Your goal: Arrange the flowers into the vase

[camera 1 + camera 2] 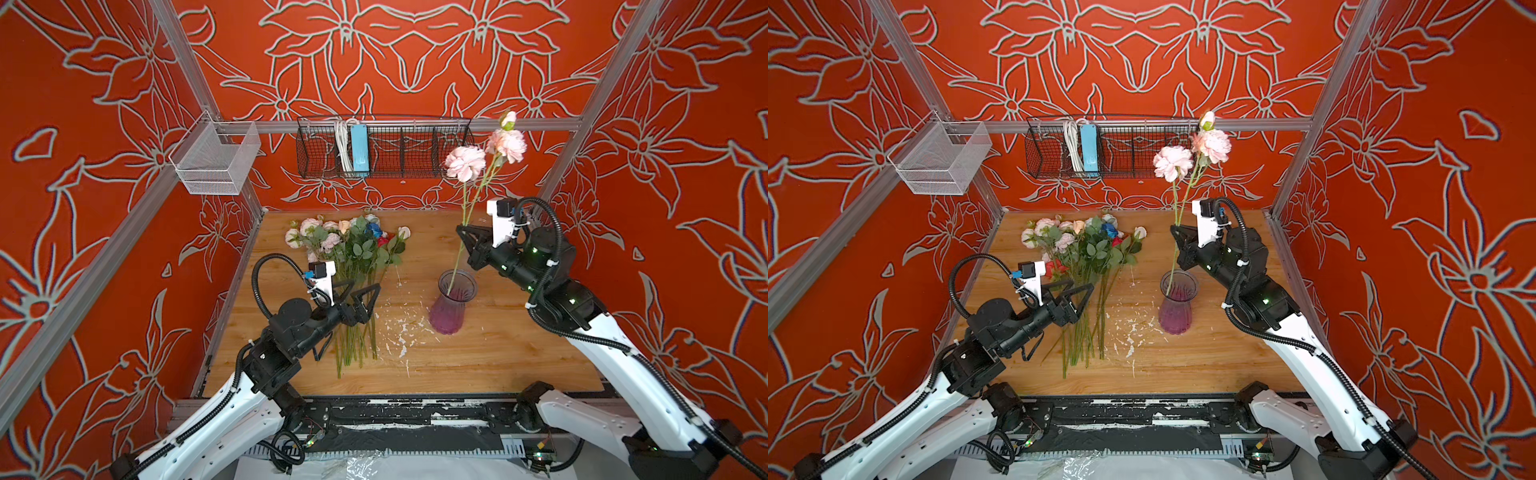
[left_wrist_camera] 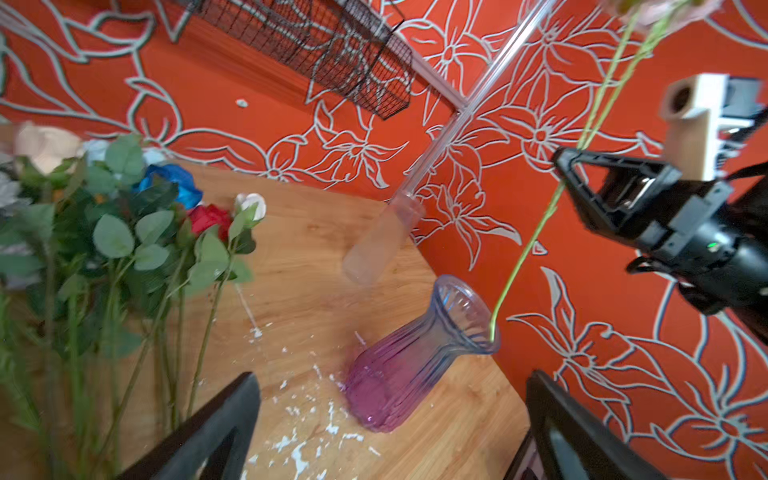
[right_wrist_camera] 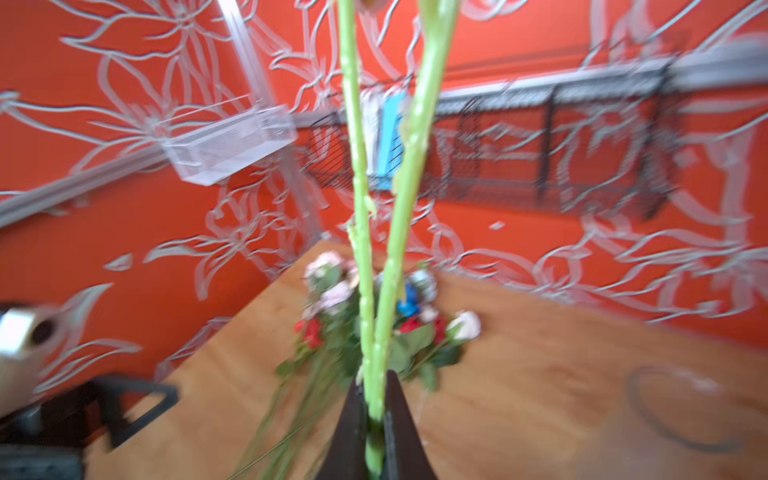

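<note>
Step in hand: seating a stem. In both top views, right of centre, your right hand (image 1: 460, 230) is clamped on the forked green stem of the pale pink ruffled flower (image 1: 465, 163). The stem's lower end sits just inside the mouth of the fluted purple-tinted glass vase (image 1: 448, 316). Left of centre, your left hand (image 1: 367, 287) is spread wide and empty above the bunch of mixed flowers (image 1: 353, 249) lying on the wooden counter (image 1: 498, 357). Next move, as judged: lower the stem deeper, clear of the rim, then release.
</note>
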